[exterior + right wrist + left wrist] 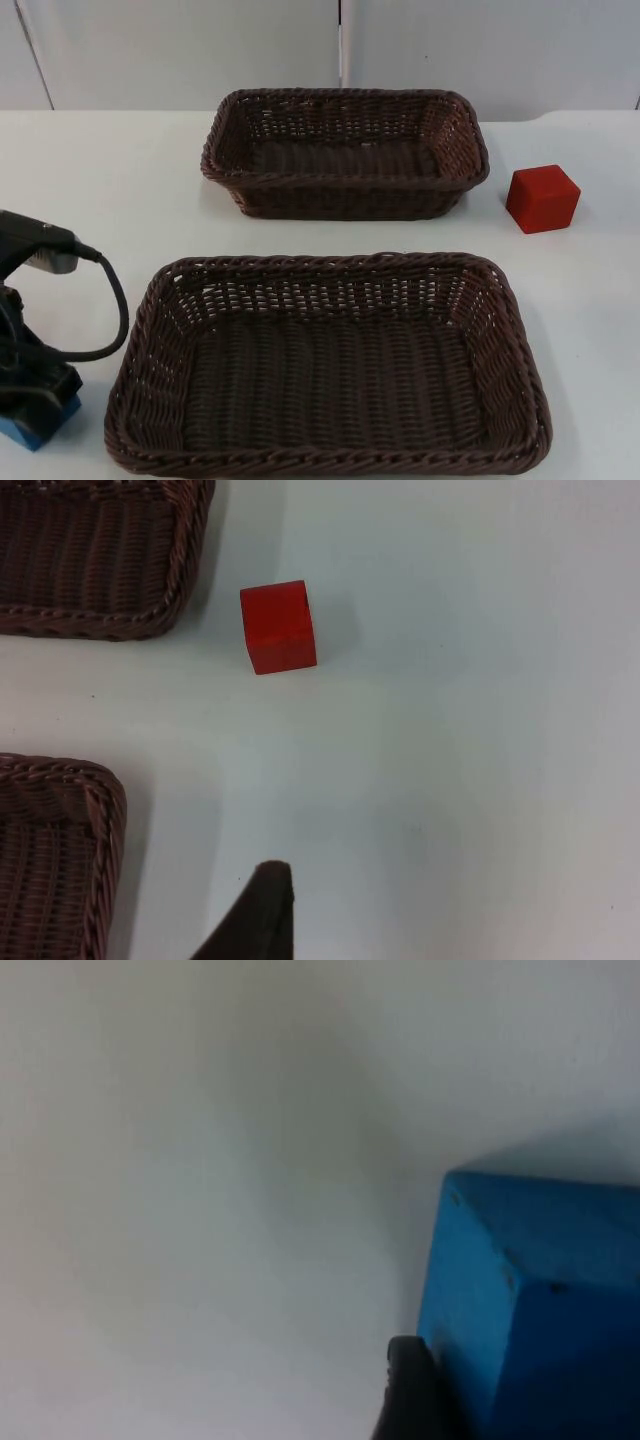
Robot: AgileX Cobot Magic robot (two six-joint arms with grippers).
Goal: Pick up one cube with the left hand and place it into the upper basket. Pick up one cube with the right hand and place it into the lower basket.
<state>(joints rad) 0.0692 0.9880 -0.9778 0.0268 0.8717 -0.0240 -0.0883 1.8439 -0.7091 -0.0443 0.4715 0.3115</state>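
Note:
A blue cube (30, 428) (540, 1300) lies on the table at the near left, beside the lower basket (150, 330). My left gripper (38, 395) is down over it, shut on the blue cube, and one black fingertip (408, 1390) presses against the cube's side. A red cube (542, 198) (278, 626) stands on the table to the right of the upper basket (225, 165) (185, 540). My right gripper (262, 920) waits above the table, well short of the red cube, near the corner of the lower basket (100, 810). Nothing lies in either basket.
Both brown wicker baskets sit mid-table, the upper one close to the grey partition wall (180, 50). Bare white table (600, 320) lies around the red cube and right of the lower basket.

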